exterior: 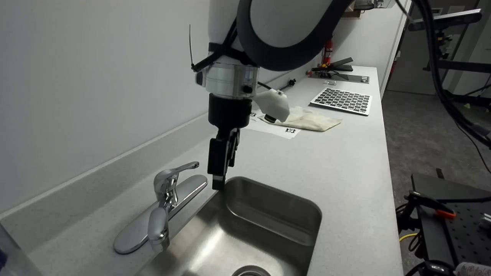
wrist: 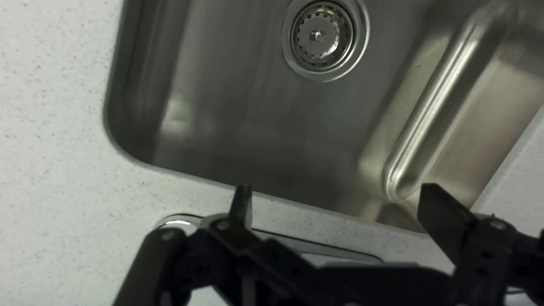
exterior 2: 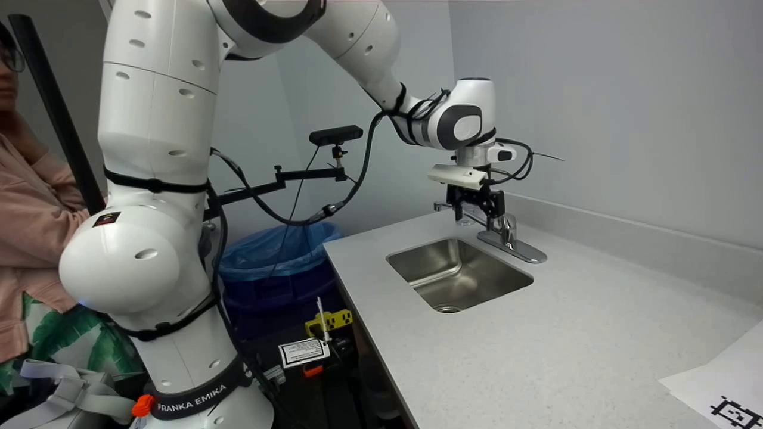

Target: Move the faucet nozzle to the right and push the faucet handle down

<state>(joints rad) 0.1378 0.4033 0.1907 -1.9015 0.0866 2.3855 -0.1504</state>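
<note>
Nearest in an exterior view: round chrome faucet nozzle (exterior: 157,224), beside the rectangular stainless-steel sink (exterior: 215,245). Step in hand, by judgement: its swing, best done with one finger laid against its flank close to the free end, on the side opposite the wanted travel, swept in an arc clear of the sink's rim. Appearance: polished, downturned at the end; whether that end overhangs the sink cannot be told. Next, atop the domed chrome faucet body (exterior: 163,182): slim, arched chrome faucet handle (exterior: 185,167), to be pressed afterwards near its tip. Beyond: black two-fingered gripper (wrist: 335,194), fingers spread wide, nothing held, near the handle but apart. Farther, on the pale speckled bench (exterior: 345,153): rumpled off-white cloth (exterior: 307,119). Past it: white panel gridded in black (exterior: 342,101).
</note>
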